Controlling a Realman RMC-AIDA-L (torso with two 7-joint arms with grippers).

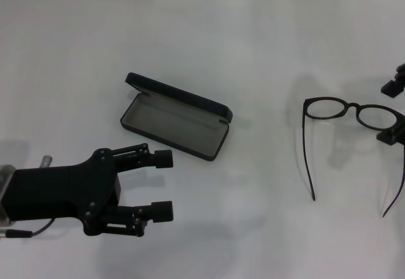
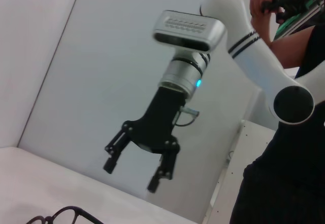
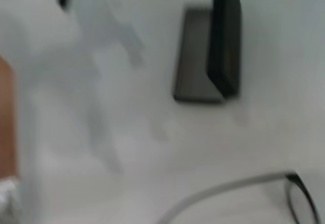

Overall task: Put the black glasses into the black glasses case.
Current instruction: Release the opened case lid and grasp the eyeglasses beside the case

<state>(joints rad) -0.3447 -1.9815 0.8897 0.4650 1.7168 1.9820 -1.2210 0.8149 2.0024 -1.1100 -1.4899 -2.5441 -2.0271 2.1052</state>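
Note:
The black glasses [image 1: 347, 110] stand on the white table at the right, temple arms unfolded and pointing toward the near edge. They also show in the left wrist view [image 2: 61, 216] and the right wrist view [image 3: 299, 198]. The black glasses case [image 1: 172, 118] lies open at the middle, grey lining up and lid raised on its far side; it also shows in the right wrist view [image 3: 203, 56]. My right gripper [image 1: 395, 108] is open over the right lens, and in the left wrist view [image 2: 130, 176] it hangs above the glasses. My left gripper [image 1: 162, 185] is open and empty near the front left.
The white table [image 1: 253, 228] ends at a tiled wall at the far side. In the left wrist view a person [image 2: 294, 41] stands behind the right arm, beside a white panel.

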